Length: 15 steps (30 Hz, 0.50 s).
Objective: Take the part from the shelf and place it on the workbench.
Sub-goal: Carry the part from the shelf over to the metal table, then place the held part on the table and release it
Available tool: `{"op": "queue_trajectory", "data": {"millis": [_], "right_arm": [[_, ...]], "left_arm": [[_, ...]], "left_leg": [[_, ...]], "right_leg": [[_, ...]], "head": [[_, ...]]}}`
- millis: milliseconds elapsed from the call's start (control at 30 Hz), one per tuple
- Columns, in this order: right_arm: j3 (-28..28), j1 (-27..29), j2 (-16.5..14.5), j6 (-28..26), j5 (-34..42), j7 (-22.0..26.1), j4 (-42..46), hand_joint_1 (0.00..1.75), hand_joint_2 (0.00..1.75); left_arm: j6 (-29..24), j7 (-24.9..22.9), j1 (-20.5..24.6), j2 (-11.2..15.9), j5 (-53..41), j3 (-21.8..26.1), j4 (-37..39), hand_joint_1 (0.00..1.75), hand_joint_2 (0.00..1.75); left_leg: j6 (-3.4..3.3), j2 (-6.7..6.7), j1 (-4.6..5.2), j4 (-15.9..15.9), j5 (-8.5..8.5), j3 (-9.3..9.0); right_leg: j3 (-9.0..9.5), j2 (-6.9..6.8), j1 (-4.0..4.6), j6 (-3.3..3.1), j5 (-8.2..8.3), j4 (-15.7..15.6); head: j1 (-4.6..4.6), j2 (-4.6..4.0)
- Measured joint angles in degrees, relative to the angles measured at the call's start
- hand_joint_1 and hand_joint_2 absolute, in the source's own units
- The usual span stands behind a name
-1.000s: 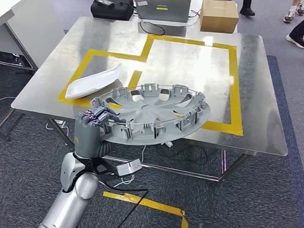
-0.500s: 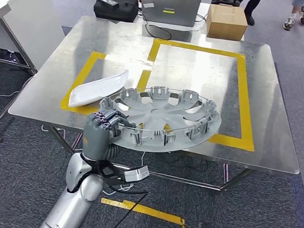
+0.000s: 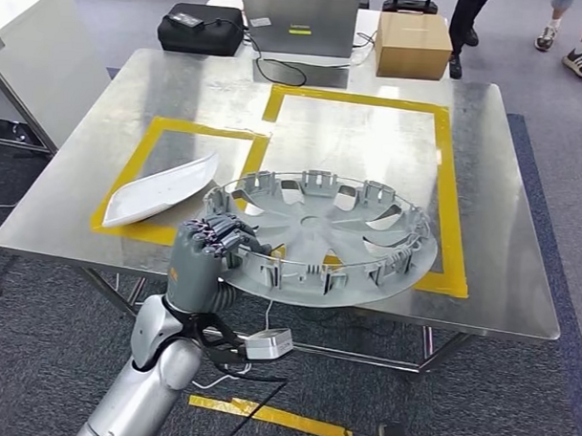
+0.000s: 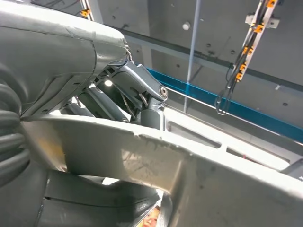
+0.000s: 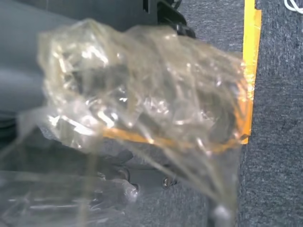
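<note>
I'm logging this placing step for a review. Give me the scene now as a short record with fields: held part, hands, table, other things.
held part: round grey plastic wheel cover, inner side up, over the near table edge
left hand: left hand grips the cover's near-left rim
right hand: right hand wrapped in clear plastic film, over grey carpet; state unclear
table: steel workbench marked with yellow tape
other things: white curved plastic panel on the table's left; brown cardboard box behind
</note>
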<state>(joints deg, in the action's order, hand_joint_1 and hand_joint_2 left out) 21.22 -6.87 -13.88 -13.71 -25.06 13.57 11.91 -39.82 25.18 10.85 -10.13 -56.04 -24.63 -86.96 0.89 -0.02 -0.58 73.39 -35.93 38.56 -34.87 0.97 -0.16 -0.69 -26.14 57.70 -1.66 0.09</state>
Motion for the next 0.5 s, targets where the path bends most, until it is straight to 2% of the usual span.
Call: {"op": "queue_trajectory", "data": {"millis": [33, 67, 133, 167, 233, 300, 333, 400, 467, 500], "right_arm": [[0.00, 0.04, 0.00, 0.03, 0.01, 0.00, 0.00, 0.00, 0.00], [0.00, 0.07, 0.00, 0.07, 0.01, 0.00, 0.00, 0.00, 0.00], [-0.01, 0.07, -0.02, 0.12, 0.01, 0.00, 0.00, 0.00, 0.00], [-0.01, 0.03, -0.03, 0.14, 0.01, 0.01, 0.00, 0.00, 0.00], [-0.03, -0.01, -0.04, 0.14, -0.01, 0.05, 0.00, 0.00, 0.00], [-0.06, 0.11, -0.03, 0.14, -0.01, 0.07, 0.00, 0.00, 0.00], [-0.08, 0.19, -0.03, 0.13, -0.01, 0.06, 0.00, 0.00, 0.00], [-0.17, 0.16, -0.02, 0.12, -0.01, 0.04, 0.00, 0.00, 0.00], [-0.27, 0.05, -0.02, 0.11, -0.01, 0.04, 0.00, 0.00, 0.00], [-0.31, 0.07, -0.02, 0.11, 0.00, 0.03, 0.00, 0.00, 0.00]], "left_arm": [[0.01, -0.02, 0.01, 0.18, 0.02, -0.16, 0.05, 1.75, 1.75], [0.02, -0.06, 0.02, 0.34, 0.02, -0.33, 0.13, 1.75, 1.75], [0.05, -0.16, 0.17, 0.63, -0.06, -0.65, 0.27, 1.75, 1.75], [0.08, -0.26, 0.33, 0.74, -0.19, -0.83, 0.32, 1.75, 1.75], [0.15, -0.66, 0.58, 0.87, -0.66, -1.15, 0.39, 1.75, 1.75], [0.26, -1.29, 0.70, 0.93, -1.15, -1.44, 0.48, 1.75, 1.75], [0.33, -1.59, 0.77, 0.94, -1.37, -1.56, 0.56, 1.75, 1.75], [0.51, -1.98, 0.99, 0.94, -1.69, -1.78, 0.73, 1.75, 1.75], [0.70, -2.05, 1.13, 0.95, -1.84, -1.98, 0.96, 1.75, 1.75], [0.80, -2.07, 1.14, 0.96, -1.91, -2.05, 1.10, 1.75, 1.75]], "left_leg": [[0.11, 0.00, -0.04, 0.67, 0.16, 0.84], [0.11, -0.04, -0.06, -0.86, 1.66, 0.56], [-0.17, -0.51, -0.05, -7.47, 6.21, -1.86], [-0.45, -0.87, -0.02, -10.93, 7.43, -3.10], [-1.04, -1.38, 0.11, -14.29, 8.22, -4.22], [-1.68, -1.06, 0.14, -14.70, 8.63, -4.36], [-2.01, -0.81, 0.07, -14.88, 8.87, -4.45], [-2.61, -0.25, -0.09, -15.21, 9.14, -4.64], [-2.87, 0.29, -0.05, -15.20, 9.08, -4.65], [-2.89, 0.59, -0.03, -15.18, 9.03, -4.66]], "right_leg": [[0.04, 0.28, 0.00, -0.02, -0.06, 0.01], [0.11, 0.60, 0.00, 0.01, -0.11, 0.02], [0.23, 1.24, 0.02, 0.18, -0.17, 0.09], [0.14, 1.55, 0.07, 0.38, -0.16, 0.18], [-0.26, 1.98, 0.12, 1.01, -0.11, 0.30], [-0.66, 2.19, 0.04, 1.76, -0.14, 0.33], [-0.92, 1.86, 0.01, 2.11, -0.51, 0.73], [-2.74, 0.64, -0.09, 2.78, -2.75, 4.37], [-6.23, -0.26, -0.25, 3.35, -6.16, 11.79], [-7.76, -0.40, -0.34, 3.54, -7.12, 14.84]], "head": [[-0.01, 0.00], [-0.02, 0.00], [-0.01, 0.00], [-0.01, 0.00], [0.00, 0.01], [-0.03, 0.01], [0.06, 0.00], [0.44, 0.00], [0.74, 0.00], [0.73, 0.00]]}}
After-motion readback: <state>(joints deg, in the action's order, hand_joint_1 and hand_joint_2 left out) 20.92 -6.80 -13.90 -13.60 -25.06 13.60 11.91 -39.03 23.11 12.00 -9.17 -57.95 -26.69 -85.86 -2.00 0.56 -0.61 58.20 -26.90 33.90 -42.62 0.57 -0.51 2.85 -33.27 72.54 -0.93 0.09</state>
